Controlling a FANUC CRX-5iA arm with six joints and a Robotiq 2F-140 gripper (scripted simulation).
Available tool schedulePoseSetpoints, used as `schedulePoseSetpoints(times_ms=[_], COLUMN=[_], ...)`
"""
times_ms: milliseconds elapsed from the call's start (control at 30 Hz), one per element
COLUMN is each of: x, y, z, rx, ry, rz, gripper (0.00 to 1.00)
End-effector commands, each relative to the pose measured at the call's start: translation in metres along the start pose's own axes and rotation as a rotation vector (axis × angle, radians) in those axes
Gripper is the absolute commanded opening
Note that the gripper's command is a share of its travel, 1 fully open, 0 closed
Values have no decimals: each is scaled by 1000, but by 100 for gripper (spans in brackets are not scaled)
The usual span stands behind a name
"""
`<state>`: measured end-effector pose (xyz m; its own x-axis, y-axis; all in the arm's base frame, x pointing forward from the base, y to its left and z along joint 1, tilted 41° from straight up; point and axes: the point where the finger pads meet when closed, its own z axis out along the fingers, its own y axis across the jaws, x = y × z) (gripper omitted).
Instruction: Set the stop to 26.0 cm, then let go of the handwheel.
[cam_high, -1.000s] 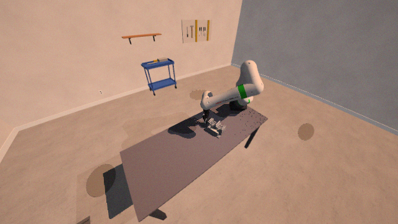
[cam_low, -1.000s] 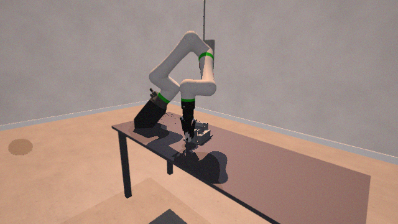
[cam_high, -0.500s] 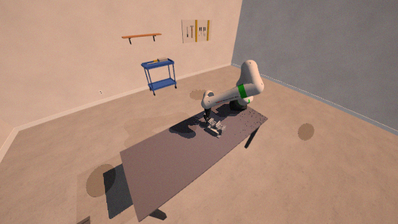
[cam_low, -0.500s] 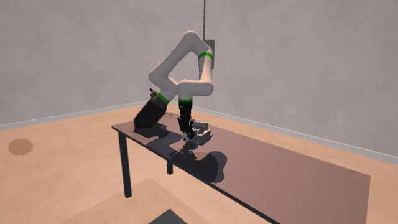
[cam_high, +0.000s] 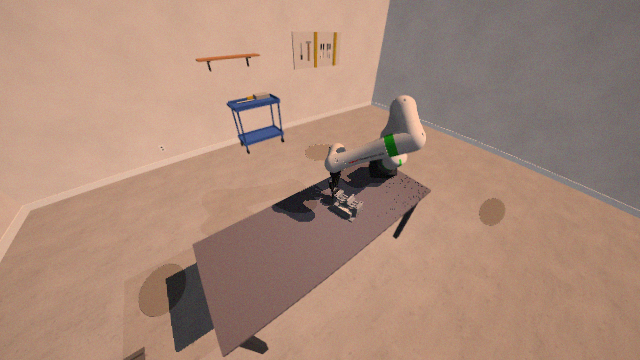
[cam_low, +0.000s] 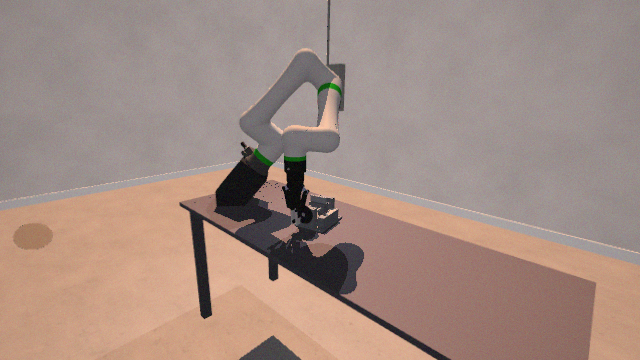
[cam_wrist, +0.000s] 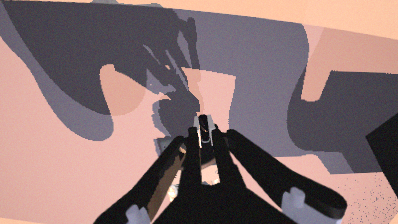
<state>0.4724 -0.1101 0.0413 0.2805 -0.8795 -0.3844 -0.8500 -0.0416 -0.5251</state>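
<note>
A small grey stop mechanism (cam_high: 343, 207) stands on the table near the robot's base; it also shows in the exterior view (cam_low: 320, 212). Its handwheel (cam_low: 305, 216) is at the end facing the table's edge. My gripper (cam_low: 300, 207) reaches down from above and is shut on the handwheel's handle. In the wrist view the black fingers pinch a small pale and dark handle (cam_wrist: 204, 129) between their tips. The stop's scale is too small to read in any view.
The robot's dark base (cam_low: 239, 185) stands at the table's corner beside the mechanism. The long table (cam_high: 295, 240) stretches away from it. A blue cart (cam_high: 256, 121), a wall shelf (cam_high: 227, 58) and a tool board (cam_high: 315, 49) are far off by the wall.
</note>
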Motion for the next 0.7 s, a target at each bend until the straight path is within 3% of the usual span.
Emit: schedulePoseSetpoints(times_ms=[0,667], x=[0,0], y=[1,8], z=[-1,-16], rx=[0,0], ry=[0,0], rz=[0,0], gripper=[4,4])
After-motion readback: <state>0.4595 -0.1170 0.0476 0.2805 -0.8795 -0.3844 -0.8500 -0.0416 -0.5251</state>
